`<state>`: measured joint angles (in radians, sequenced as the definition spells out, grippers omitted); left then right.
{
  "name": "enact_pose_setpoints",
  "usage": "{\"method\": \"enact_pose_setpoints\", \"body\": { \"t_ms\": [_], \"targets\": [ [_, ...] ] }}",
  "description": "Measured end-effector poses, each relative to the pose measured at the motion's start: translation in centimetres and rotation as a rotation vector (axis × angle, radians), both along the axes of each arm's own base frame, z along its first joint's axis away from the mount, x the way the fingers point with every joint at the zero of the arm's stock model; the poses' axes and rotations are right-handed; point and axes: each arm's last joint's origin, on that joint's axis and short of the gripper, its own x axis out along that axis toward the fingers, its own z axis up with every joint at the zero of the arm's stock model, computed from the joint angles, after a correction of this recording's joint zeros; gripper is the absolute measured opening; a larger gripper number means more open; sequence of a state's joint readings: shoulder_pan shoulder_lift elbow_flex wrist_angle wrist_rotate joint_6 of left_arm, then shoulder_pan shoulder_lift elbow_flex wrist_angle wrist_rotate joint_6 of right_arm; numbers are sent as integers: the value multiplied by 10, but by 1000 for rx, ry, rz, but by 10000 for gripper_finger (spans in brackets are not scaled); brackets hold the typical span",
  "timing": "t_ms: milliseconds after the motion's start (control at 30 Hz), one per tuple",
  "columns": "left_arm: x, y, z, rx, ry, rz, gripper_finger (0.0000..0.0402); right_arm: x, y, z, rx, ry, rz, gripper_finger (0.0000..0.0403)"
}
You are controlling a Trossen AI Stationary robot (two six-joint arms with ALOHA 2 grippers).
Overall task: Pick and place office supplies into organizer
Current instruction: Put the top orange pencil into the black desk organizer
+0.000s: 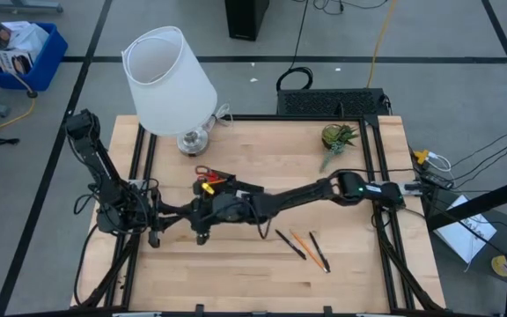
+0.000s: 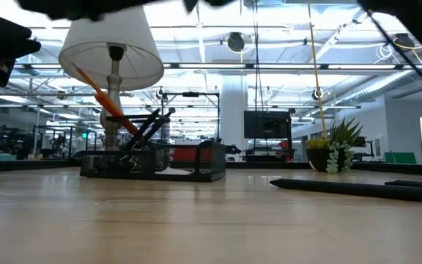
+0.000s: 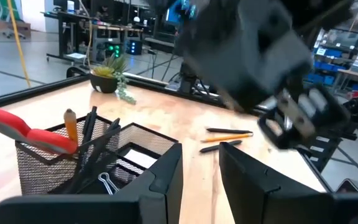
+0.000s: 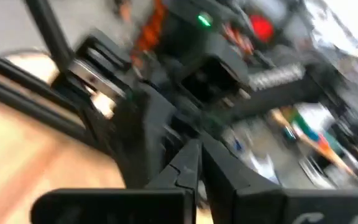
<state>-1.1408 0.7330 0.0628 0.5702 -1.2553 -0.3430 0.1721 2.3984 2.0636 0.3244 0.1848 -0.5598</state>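
Note:
The black mesh organizer (image 1: 223,187) stands on the table's middle, in front of the lamp. It holds red-handled scissors (image 3: 27,130), an orange pencil (image 2: 105,103) leaning out, black pens (image 3: 92,134) and a paper clip (image 3: 107,182). Two black pens (image 1: 319,251) and an orange pencil (image 1: 299,239) lie loose on the table to the right. My left gripper (image 3: 201,155) is partly open, well above the table, just near-left of the organizer (image 3: 98,158). My right gripper (image 4: 197,165) is shut with nothing seen in it. It hangs above the table beside the left gripper (image 1: 176,213), at the organizer's near side (image 1: 202,216).
A white lamp (image 1: 167,75) stands at the far left of the table, and a small potted plant (image 1: 337,139) at the far right. The right arm (image 1: 306,194) stretches across the middle of the table. Bare wood lies along the near edge.

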Motion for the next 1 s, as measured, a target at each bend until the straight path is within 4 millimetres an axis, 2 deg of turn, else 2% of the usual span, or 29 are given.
{"method": "enact_pose_setpoints", "body": {
  "t_ms": [100, 233, 433, 567, 667, 800, 1000],
  "targets": [
    [0, 0, -1, 9, 4, 0, 108, -9, 11, 12, -11, 61, -108, 29],
    [0, 0, -1, 16, 6, -2, 108, -13, 17, 8, -19, 110, -191, 82],
    [-8, -5, 1, 13, -3, -63, 108, -11, -9, 4, 74, 142, -296, 191],
    [-13, -8, 2, 3, -10, -83, 108, -11, -20, 1, 59, 156, -370, 237],
    [-16, -8, 2, 9, -12, -77, 108, -12, -28, -13, 69, 159, -391, 248],
    [-17, -9, 2, 15, -11, -83, 108, -15, -35, -35, 85, 157, -383, 242],
    [-17, -9, 1, 24, -6, -83, 108, -19, -37, -44, 67, 27, -366, 217]
  ]
}}
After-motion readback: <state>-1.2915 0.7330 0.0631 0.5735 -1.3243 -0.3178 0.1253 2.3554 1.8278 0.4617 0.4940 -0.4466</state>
